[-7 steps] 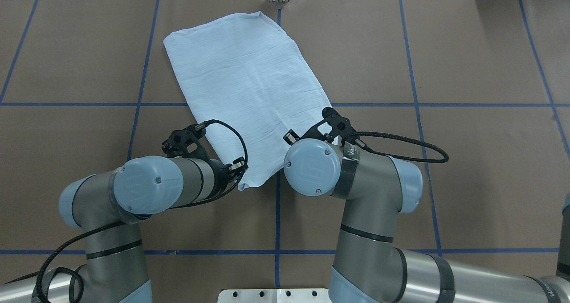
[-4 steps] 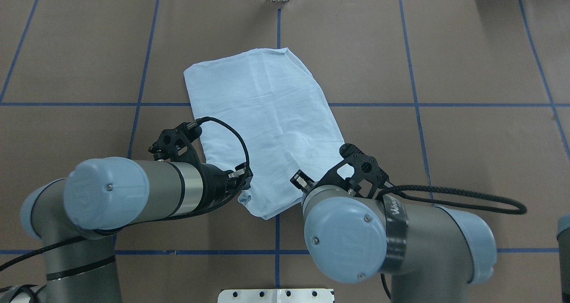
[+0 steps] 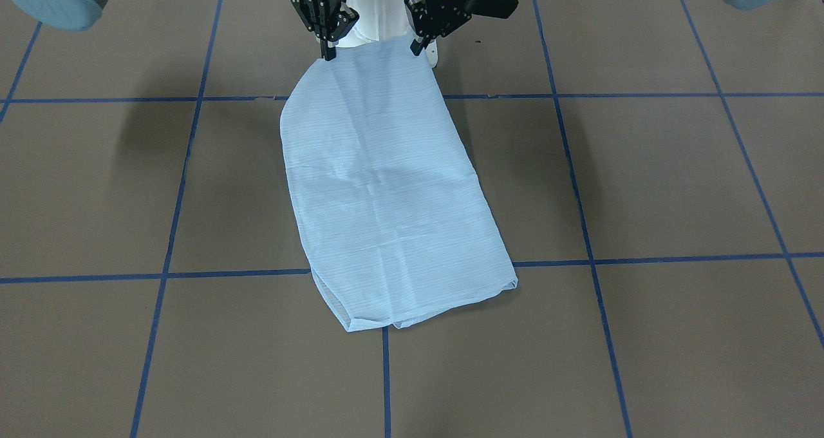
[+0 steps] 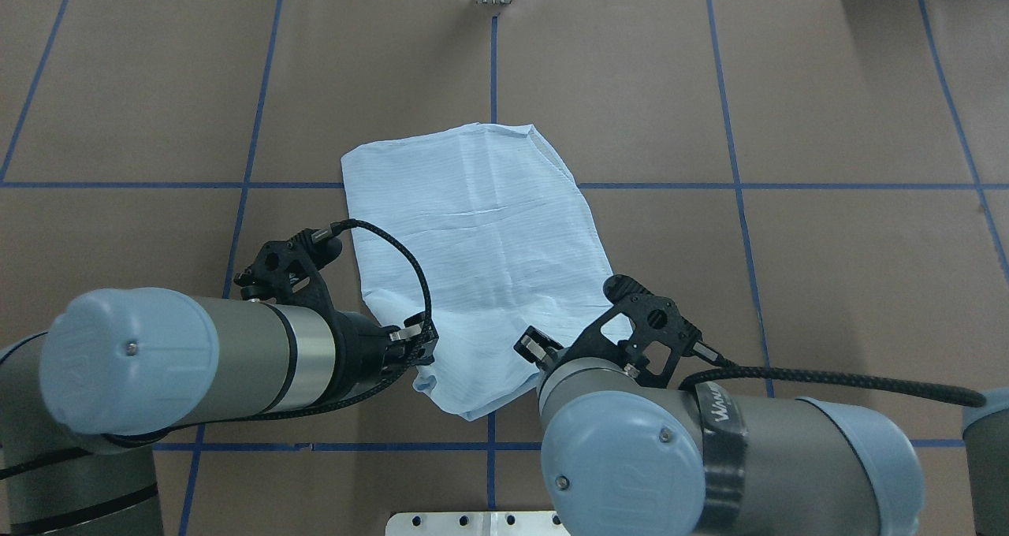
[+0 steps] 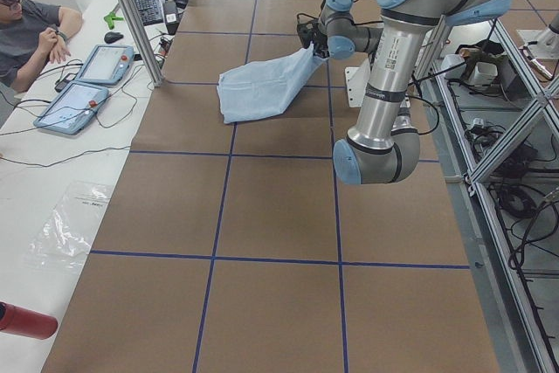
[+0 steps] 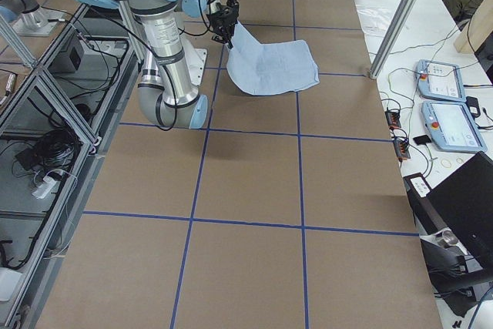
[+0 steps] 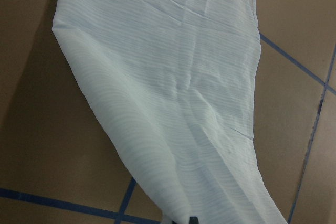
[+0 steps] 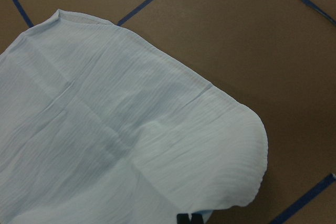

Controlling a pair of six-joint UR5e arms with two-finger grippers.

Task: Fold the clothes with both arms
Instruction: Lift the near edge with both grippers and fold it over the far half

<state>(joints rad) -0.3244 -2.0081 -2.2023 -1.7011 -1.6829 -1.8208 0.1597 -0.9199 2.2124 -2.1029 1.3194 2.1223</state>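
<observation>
The clothes are one pale-blue cloth (image 4: 481, 252), folded into a long panel on the brown table. In the front-facing view the cloth (image 3: 386, 193) rises at its robot-side edge, which hangs from both grippers. My left gripper (image 3: 415, 50) is shut on one corner of that edge, and my right gripper (image 3: 328, 55) is shut on the other. From overhead both sets of fingers are partly hidden under the wrists. Each wrist view is filled by the draped cloth (image 7: 173, 103) (image 8: 115, 129).
Blue tape lines (image 4: 490, 63) divide the table into squares. The white pedestal base (image 4: 489, 520) sits between the arms at the near edge. A person (image 5: 31, 24) sits at a side bench with two pendants (image 5: 87, 85). A red bottle (image 5: 22, 321) lies there too.
Both arms have drawn back toward the robot base, dragging the cloth with them. Its far edge has slid from the table's back edge to about the first cross line.
</observation>
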